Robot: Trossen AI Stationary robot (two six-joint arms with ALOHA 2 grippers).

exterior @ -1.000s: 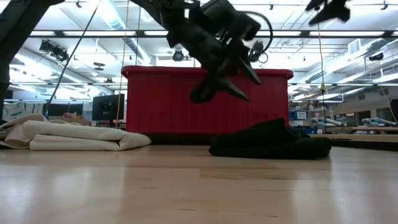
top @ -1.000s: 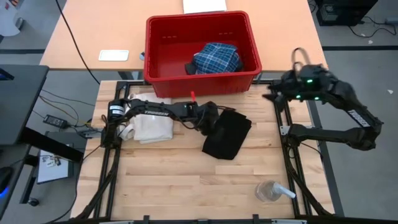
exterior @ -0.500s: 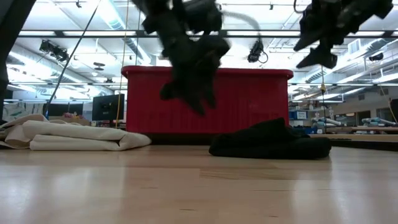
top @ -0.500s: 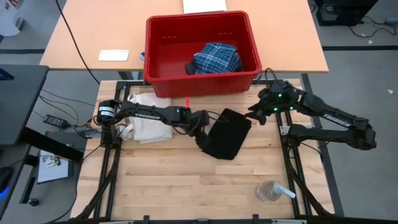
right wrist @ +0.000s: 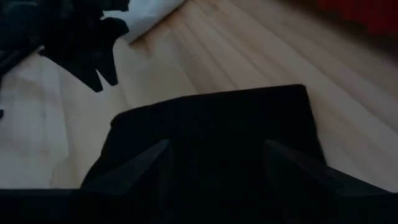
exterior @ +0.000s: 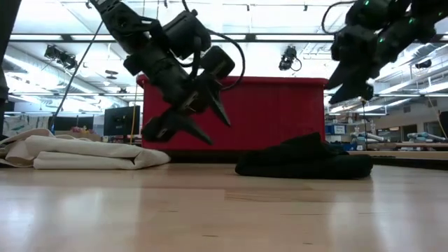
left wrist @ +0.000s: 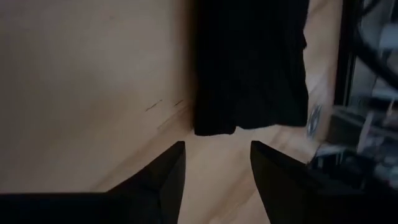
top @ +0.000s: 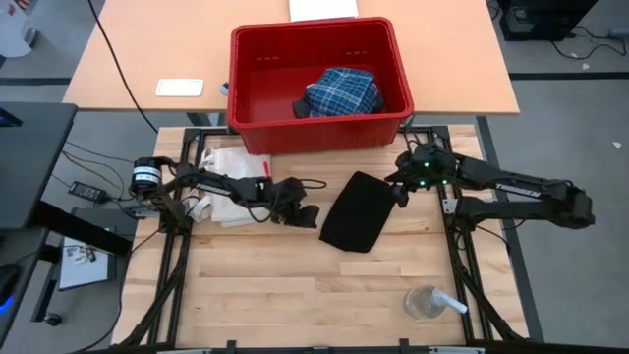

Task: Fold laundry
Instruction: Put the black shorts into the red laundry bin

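A plain black garment (top: 356, 211) lies flat on the wooden table (top: 295, 285), right of centre. My left gripper (top: 307, 212) hangs open just left of it, a little above the table, with the garment's edge (left wrist: 249, 68) ahead of its fingers. My right gripper (top: 400, 193) hovers open over the garment's far right corner (right wrist: 217, 137), clear of it in the low view (exterior: 350, 87). A pale folded garment (top: 234, 197) rests on the table at the far left. A blue-and-white plaid garment (top: 342, 91) sits in the red bin (top: 256, 93).
The red bin stands just beyond the table's far edge. A clear cup (top: 428, 303) lies near the table's near right corner. A black metal frame (top: 462, 265) runs along the table's sides. Bare wood stretches across the near half.
My left gripper has drawn back from over the black garment toward the table's left, sunk lower and rolled about its own line. My right gripper has come down from high at the far right toward the garment's far right corner. The garment has kept still.
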